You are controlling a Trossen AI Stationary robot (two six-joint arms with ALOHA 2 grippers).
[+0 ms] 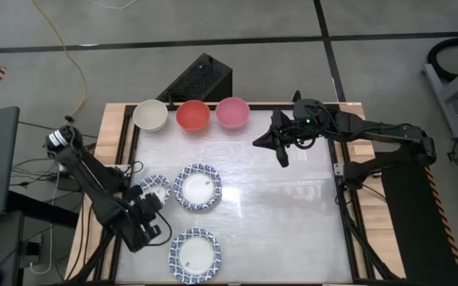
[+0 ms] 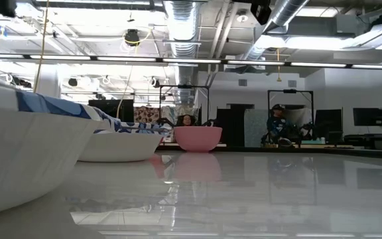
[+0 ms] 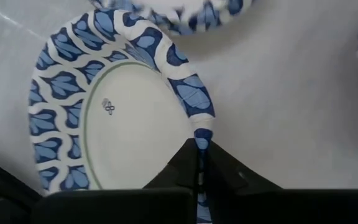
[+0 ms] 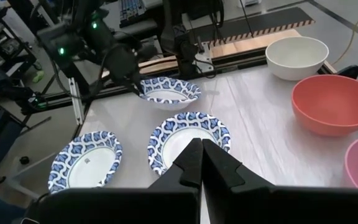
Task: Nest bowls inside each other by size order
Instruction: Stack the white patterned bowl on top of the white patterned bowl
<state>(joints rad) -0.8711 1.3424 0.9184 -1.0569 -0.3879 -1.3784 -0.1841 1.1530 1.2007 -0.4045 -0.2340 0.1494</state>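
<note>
**Left gripper pinches a patterned bowl's rim; right arm waits mid-table**

The left gripper [image 1: 151,199] is at the table's [image 1: 293,230] left side, its fingers closed on the rim of a small blue-and-white bowl [image 1: 157,187], which the right wrist view shows tilted. That bowl sits just beside a wider patterned bowl [image 1: 198,187] at the table's middle. A third patterned bowl [image 1: 195,254] lies near the front edge.

Along the far edge 3 plain bowls stand in a row: cream-white [image 1: 150,114], red [image 1: 192,116] and pink [image 1: 232,112], each close to its neighbour.

The right gripper [image 1: 283,155] hovers right of centre, its fingers pressed together and holding nothing.
</note>
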